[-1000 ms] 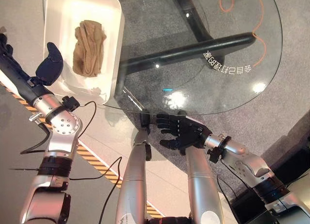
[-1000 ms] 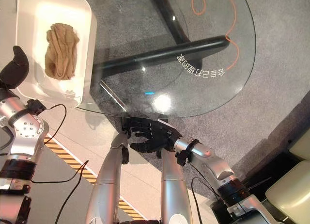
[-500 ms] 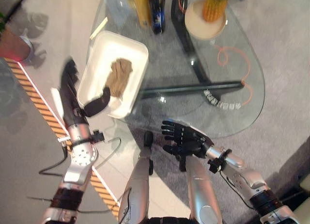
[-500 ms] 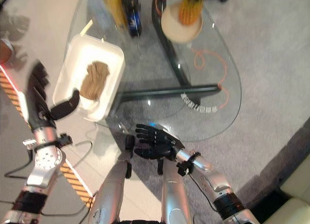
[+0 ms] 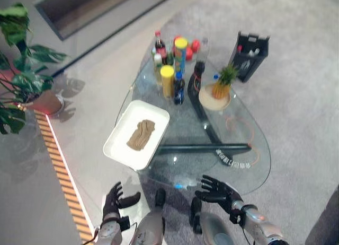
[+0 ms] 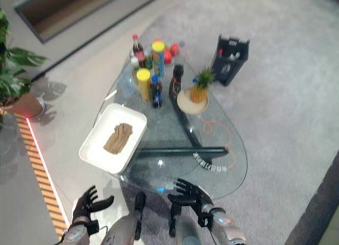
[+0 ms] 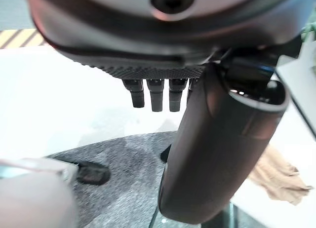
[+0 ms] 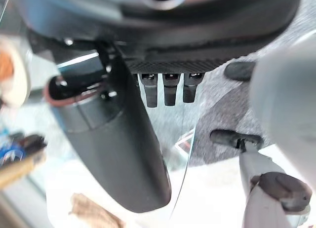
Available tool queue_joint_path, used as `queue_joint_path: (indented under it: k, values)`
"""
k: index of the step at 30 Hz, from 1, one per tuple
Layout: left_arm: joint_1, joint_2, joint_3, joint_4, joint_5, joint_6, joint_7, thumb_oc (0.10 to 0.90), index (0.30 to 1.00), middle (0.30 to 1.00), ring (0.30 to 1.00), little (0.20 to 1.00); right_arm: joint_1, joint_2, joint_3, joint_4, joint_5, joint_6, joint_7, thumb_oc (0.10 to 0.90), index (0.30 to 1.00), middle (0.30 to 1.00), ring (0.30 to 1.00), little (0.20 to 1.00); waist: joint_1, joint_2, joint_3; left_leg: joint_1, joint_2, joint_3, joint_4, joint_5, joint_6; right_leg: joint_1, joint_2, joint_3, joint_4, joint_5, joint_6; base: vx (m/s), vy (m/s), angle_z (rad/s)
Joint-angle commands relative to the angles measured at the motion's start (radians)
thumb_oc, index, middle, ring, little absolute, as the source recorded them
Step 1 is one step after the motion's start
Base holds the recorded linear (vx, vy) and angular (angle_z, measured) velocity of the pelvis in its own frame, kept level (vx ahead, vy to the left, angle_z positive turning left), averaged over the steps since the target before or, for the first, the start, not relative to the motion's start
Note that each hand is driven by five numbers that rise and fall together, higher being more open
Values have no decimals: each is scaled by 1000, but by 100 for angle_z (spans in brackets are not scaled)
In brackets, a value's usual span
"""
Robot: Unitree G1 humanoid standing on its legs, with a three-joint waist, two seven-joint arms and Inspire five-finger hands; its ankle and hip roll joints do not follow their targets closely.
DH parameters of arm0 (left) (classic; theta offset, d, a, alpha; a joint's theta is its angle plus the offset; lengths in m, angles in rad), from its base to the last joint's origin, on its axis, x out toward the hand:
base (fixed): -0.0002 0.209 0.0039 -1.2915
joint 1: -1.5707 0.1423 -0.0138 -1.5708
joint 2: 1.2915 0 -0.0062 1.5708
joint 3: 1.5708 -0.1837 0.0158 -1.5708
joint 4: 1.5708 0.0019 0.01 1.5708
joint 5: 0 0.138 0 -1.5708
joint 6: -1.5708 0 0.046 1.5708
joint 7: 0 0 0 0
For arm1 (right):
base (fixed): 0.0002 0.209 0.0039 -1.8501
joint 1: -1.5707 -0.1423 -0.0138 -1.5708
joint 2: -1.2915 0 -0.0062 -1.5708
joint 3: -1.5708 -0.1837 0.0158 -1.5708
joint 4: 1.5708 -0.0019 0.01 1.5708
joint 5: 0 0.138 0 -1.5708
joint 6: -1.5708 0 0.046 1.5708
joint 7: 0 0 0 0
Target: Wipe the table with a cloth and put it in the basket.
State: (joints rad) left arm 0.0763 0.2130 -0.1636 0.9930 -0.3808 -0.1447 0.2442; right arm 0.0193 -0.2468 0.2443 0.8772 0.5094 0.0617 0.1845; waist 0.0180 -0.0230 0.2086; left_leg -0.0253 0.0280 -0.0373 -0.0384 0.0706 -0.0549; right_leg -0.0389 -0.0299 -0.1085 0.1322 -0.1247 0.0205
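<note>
Cloth [image 5: 141,134] is seen lying in white basket [image 5: 119,150] on glass table [image 5: 249,165], so task is judged finished. Left hand [image 5: 113,198] and right hand [image 5: 216,189] are held spread, empty, nr table's near edge. No further move judged req'd.

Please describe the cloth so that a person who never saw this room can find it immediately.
Find the glass table. A white rectangular basket sits at its edge nearest the potted plant. The cloth is the crumpled tan bundle lying in it, the sole thing inside.
</note>
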Motion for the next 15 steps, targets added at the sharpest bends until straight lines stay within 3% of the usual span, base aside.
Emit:
queue_joint_path:
  k: [1, 8, 15]
  values:
    - [-38, 23, -6, 75, 42, -49, -29, 800, 900, 900, 900, 900, 28, -12, -12, 59, -10, -57, 7, 800, 900, 900, 900, 900, -30, -27, -48, 41, -68, 21, 35, -78, 31, 72, 11, 13, -119, 113, 29, 43, 11, -15]
    - [-81, 5, -10, 271, 65, -48, -79, 800, 900, 900, 900, 900, -1, 26, -77, 350, -52, -72, -11, 800, 900, 900, 900, 900, -46, -8, -86, 105, -48, 49, -40, -70, 28, 118, 7, 27, -183, 137, 46, 23, 19, -17]
    - [-100, -27, 4, 334, 40, -53, -122, 800, 900, 900, 900, 900, -14, 47, -99, 425, -53, -46, -31, 800, 900, 900, 900, 900, -52, -9, -108, 118, -40, 73, -49, -81, 28, 134, -3, 29, -213, 153, 55, 39, 14, -17]
